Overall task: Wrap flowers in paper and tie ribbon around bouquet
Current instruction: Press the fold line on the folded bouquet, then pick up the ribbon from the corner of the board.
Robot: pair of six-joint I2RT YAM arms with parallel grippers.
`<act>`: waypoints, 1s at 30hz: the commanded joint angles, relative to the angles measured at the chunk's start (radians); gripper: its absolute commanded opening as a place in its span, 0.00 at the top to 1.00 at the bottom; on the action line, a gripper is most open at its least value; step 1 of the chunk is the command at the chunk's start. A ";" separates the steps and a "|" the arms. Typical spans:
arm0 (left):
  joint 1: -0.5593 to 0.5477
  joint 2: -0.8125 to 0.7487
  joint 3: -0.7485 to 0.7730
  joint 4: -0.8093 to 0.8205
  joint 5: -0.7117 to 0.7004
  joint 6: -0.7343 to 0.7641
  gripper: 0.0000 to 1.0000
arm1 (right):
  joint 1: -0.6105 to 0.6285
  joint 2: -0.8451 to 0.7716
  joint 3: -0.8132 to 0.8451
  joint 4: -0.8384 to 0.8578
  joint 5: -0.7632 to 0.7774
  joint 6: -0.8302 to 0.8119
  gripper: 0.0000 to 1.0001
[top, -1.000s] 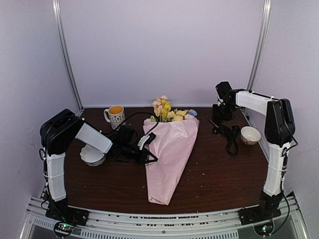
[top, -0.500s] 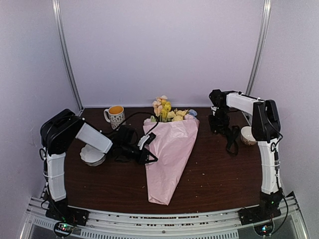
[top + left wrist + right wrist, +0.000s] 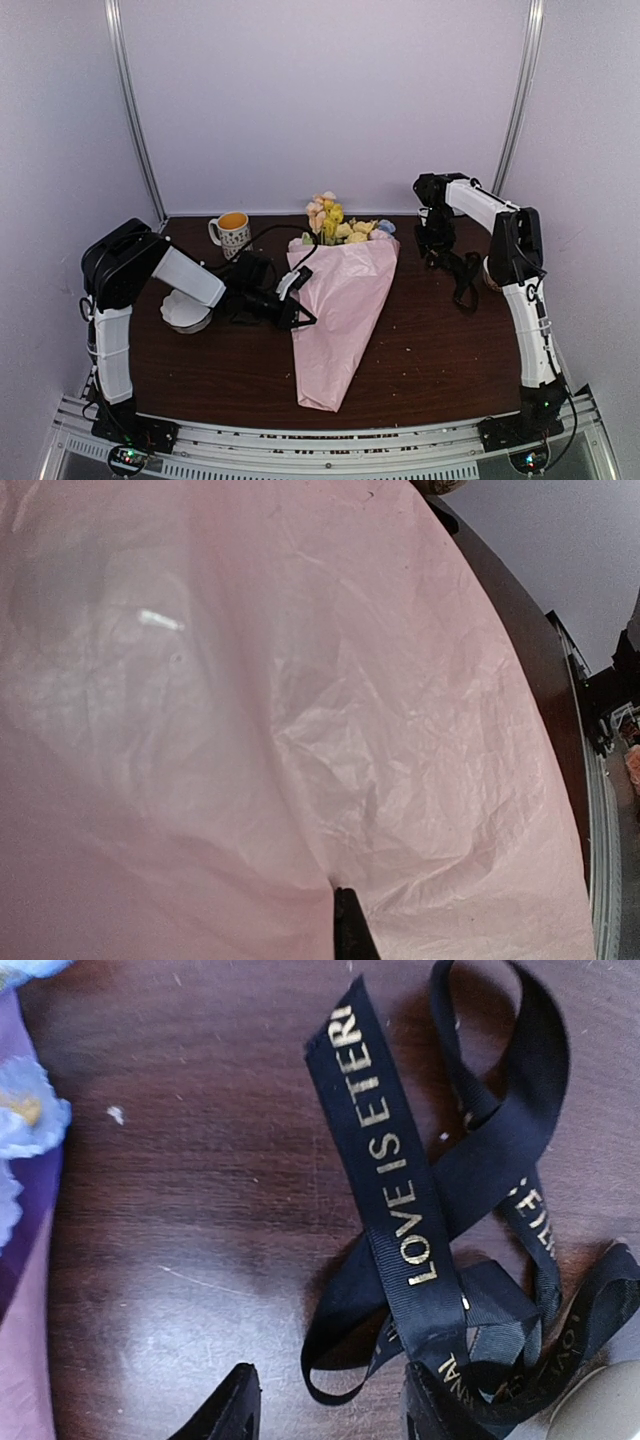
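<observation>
The right gripper (image 3: 437,243) is hanging jaws-down over the table's (image 3: 420,350) 2 o'clock area, its two fingers (image 3: 232,1408) standing apart and released, clasping nothing. In the wrist view the ribbon (image 3: 395,1180) is lying loose on the dark wood in crossing loops, showing gold lettering, with one strand running in beside the right-hand fingertip. From above, the ribbon (image 3: 463,277) is trailing toward 3 o'clock.

The left gripper (image 3: 291,303) is sitting clenched at the 9 o'clock edge of the bouquet (image 3: 345,290), pinching the paper (image 3: 380,740), whose creases are gathering at its dark tip (image 3: 347,925).

The bouquet is lying across the middle, its point toward 6 o'clock and the flowers (image 3: 335,225) spilling out toward 12. A mug (image 3: 232,232) is standing at 11 o'clock.
</observation>
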 commanded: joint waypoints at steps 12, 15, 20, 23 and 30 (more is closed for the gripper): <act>0.043 0.061 -0.017 -0.136 -0.072 0.009 1.00 | 0.039 0.059 0.094 -0.132 0.119 -0.016 0.85; 0.046 0.062 -0.018 -0.137 -0.071 0.008 1.00 | 0.040 0.058 0.094 -0.132 0.116 -0.019 0.91; 0.048 0.062 -0.019 -0.137 -0.073 0.008 1.00 | 0.040 0.054 0.086 -0.117 0.128 -0.006 0.63; 0.048 0.070 -0.012 -0.139 -0.071 0.005 1.00 | 0.035 0.035 0.086 -0.068 0.082 0.062 0.67; 0.051 0.072 -0.012 -0.137 -0.067 0.000 1.00 | -0.006 -0.279 -0.424 0.574 -0.036 0.497 0.62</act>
